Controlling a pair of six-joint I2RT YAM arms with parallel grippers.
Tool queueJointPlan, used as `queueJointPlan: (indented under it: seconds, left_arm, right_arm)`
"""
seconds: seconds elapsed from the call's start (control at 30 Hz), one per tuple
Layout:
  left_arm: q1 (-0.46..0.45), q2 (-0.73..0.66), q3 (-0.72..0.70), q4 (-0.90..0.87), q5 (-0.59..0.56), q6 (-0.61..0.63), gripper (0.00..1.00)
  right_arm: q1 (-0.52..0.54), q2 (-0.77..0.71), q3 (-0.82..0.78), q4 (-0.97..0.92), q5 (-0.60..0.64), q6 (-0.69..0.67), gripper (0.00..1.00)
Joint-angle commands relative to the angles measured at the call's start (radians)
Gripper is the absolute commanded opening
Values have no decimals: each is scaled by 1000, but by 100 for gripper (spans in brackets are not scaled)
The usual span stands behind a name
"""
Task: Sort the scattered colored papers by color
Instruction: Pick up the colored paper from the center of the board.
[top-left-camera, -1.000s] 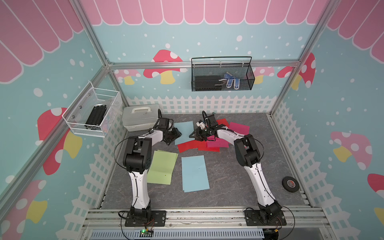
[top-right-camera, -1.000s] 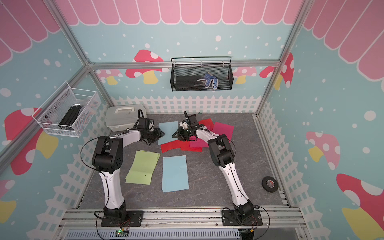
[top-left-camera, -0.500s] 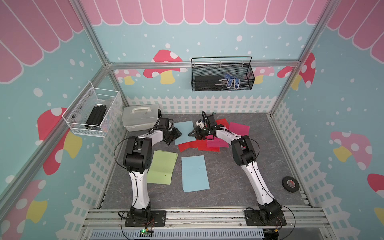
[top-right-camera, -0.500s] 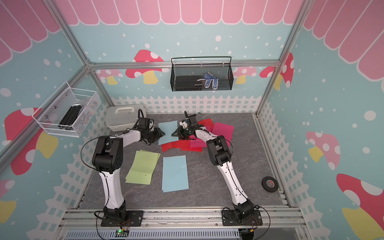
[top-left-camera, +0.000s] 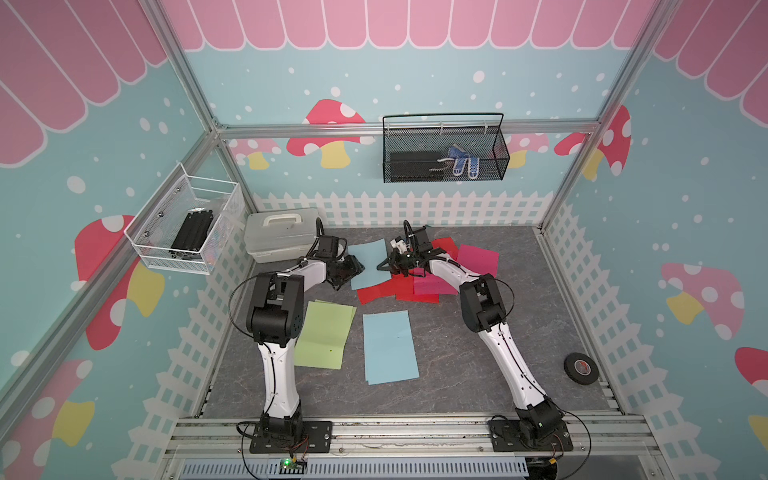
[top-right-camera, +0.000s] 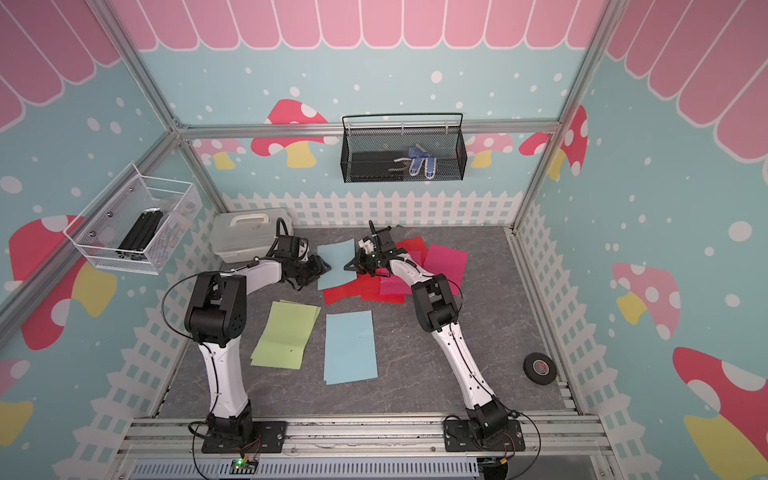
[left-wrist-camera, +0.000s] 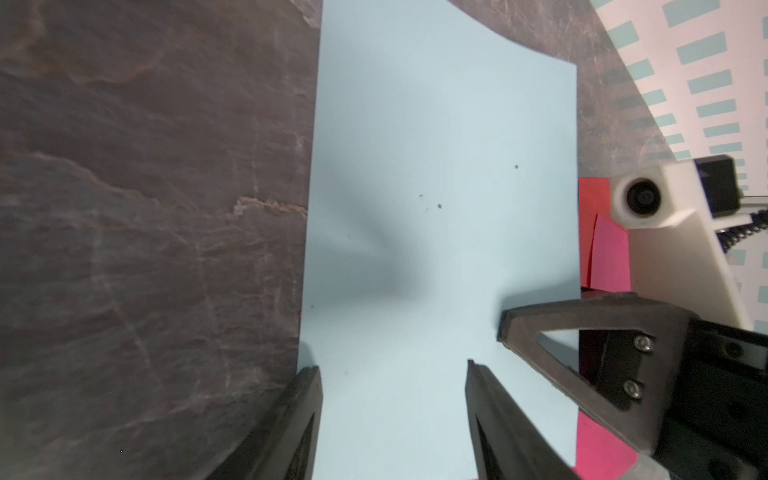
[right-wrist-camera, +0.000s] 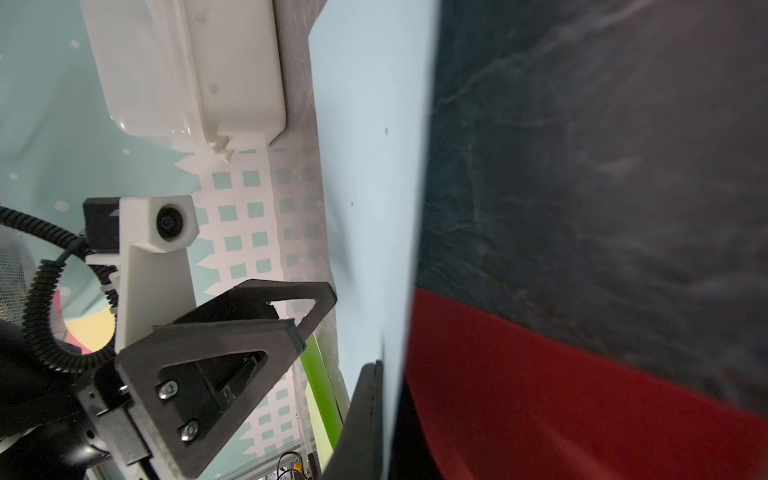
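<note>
Your right gripper (right-wrist-camera: 380, 368) is clenched on one long edge of the far light blue rectangular paper sheet (top-left-camera: 369, 261). That sheet lies at the back of the grey stone-patterned tabletop (top-left-camera: 457, 353), partly over a red paper sheet (top-left-camera: 374, 291). Your left gripper (left-wrist-camera: 392, 368) is released and grasps nothing, its two black fingers spread above the opposite edge of that same sheet. Nearer the arm bases, the light green paper sheets (top-left-camera: 325, 334) lie stacked just beside a second light blue paper sheet (top-left-camera: 390, 347), while magenta-pink paper sheets (top-left-camera: 478, 258) sit mixed with the red ones under your right arm.
</note>
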Motion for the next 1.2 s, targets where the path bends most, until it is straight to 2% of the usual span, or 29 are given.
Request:
queueJointPlan:
  seconds: [0.0, 0.2, 0.5, 0.87, 1.17]
  left_arm:
    - [-1, 30, -19, -53, -6, 3, 59]
    - [5, -71, -9, -46, -36, 26, 61]
    - [11, -239, -66, -45, -51, 28, 62]
    - [-4, -426, -229, -1, -40, -11, 62]
    - [-27, -611, -354, 78, 59, -63, 63]
  right_arm:
    - [-4, 2, 11, -5, -8, -15, 0]
    - [-3, -48, -20, -7, -16, -42, 0]
    - [4, -228, -151, -7, -22, -98, 0]
    - [25, -563, -501, 59, -8, -140, 0]
    - [28, -846, -776, 98, -2, -167, 0]
